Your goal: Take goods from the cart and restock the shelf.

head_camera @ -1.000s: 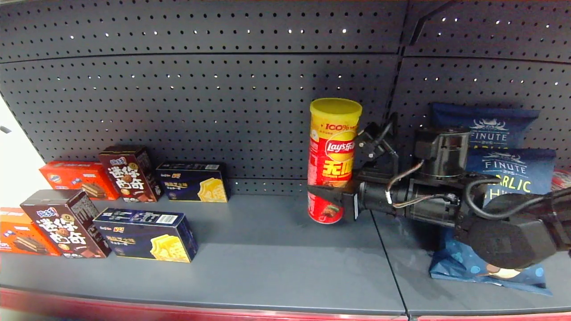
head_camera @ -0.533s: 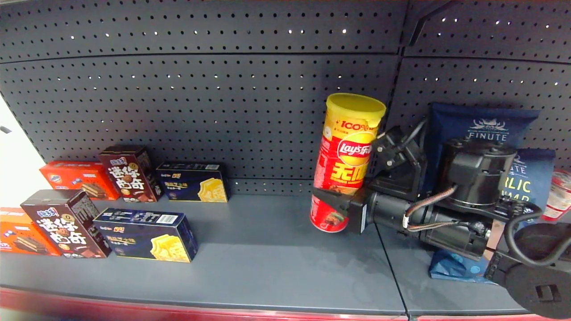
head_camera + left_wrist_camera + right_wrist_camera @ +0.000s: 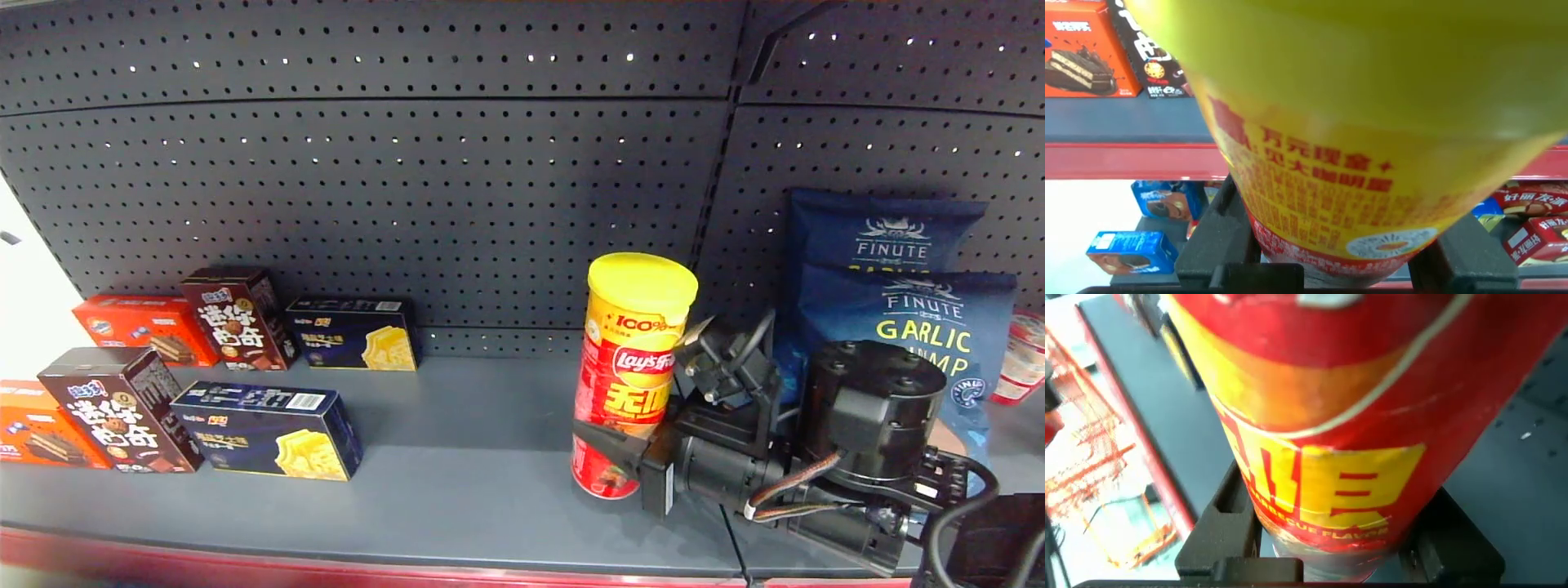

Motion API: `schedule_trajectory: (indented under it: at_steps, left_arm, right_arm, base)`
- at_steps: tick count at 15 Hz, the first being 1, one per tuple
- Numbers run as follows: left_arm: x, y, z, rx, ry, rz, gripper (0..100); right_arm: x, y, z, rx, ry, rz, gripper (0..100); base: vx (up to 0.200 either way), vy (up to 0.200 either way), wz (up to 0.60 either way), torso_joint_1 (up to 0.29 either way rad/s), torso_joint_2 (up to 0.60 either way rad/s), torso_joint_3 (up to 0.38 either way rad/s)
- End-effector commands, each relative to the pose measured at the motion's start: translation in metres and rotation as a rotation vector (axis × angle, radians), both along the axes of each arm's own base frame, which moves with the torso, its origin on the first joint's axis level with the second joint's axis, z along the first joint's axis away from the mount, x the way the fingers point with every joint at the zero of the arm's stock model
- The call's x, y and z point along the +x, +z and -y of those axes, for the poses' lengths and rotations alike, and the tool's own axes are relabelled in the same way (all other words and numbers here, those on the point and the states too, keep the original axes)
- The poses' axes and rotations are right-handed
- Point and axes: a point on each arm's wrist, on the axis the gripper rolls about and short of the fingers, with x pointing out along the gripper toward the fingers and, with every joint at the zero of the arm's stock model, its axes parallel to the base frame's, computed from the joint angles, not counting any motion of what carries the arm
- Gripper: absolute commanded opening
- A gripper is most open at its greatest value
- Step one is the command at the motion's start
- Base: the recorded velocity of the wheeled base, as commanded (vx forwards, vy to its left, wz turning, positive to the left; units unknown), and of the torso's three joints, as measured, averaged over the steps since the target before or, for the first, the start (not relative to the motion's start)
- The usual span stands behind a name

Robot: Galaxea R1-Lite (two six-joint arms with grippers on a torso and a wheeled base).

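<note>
A tall chips can (image 3: 633, 367) with a yellow lid and red body stands almost upright near the middle of the grey shelf board (image 3: 457, 474). My right gripper (image 3: 624, 461) is shut on its lower part, reaching in from the right. Up close the right wrist view has the same red can (image 3: 1323, 457) between the black fingers (image 3: 1221, 531). I cannot tell whether its base touches the board. My left gripper (image 3: 1331, 261) is shut on a second chips can (image 3: 1372, 122), yellow with red print, held in front of the shelf's red edge (image 3: 1135, 159).
Several snack boxes (image 3: 269, 429) in orange, brown and dark blue sit on the left of the shelf. Blue garlic snack bags (image 3: 906, 318) lean on the pegboard back wall (image 3: 408, 188) at the right. Open board lies between the boxes and the can. Lower shelf goods (image 3: 1135, 249) lie below.
My right arm has drawn back toward the shelf's front edge, bringing the red can forward, lower and slightly right. The can tilted on the way and is now nearly upright again.
</note>
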Motion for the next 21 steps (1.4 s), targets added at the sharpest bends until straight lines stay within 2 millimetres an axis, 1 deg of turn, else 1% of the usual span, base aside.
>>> schedule_trajectory:
  at_steps: [1,3,5,8,15,21]
  left_arm:
    - [0.000,0.000,0.000,0.000,0.002,-0.001,0]
    - [0.000,0.000,0.000,-0.002,0.002,-0.001,0]
    - [0.000,0.000,0.000,-0.002,0.002,-0.001,0]
    - [0.000,0.000,0.000,-0.003,0.003,-0.001,0]
    - [0.000,0.000,0.000,-0.005,0.005,-0.002,0]
    - [0.000,0.000,0.000,-0.005,0.003,-0.002,0]
  right_arm:
    - [-0.004,-0.009,-0.001,-0.017,0.012,-0.017,0]
    - [-0.004,-0.019,-0.001,-0.021,0.011,-0.020,0]
    - [-0.003,-0.026,-0.003,-0.025,0.003,-0.022,0]
    - [-0.004,-0.029,-0.004,-0.034,0.009,-0.033,0]
    - [0.001,-0.049,-0.011,-0.058,0.012,-0.056,0]
    - [0.006,-0.056,-0.016,-0.062,0.014,-0.061,0]
  base:
    - [0.000,0.000,0.00,0.000,0.00,0.000]
    - [0.000,0.000,0.00,0.000,0.00,0.000]
    - [0.000,0.000,0.00,0.000,0.00,0.000]
    - [0.000,0.000,0.00,0.000,0.00,0.000]
    - [0.000,0.000,0.00,0.000,0.00,0.000]
    - [0.000,0.000,0.00,0.000,0.00,0.000]
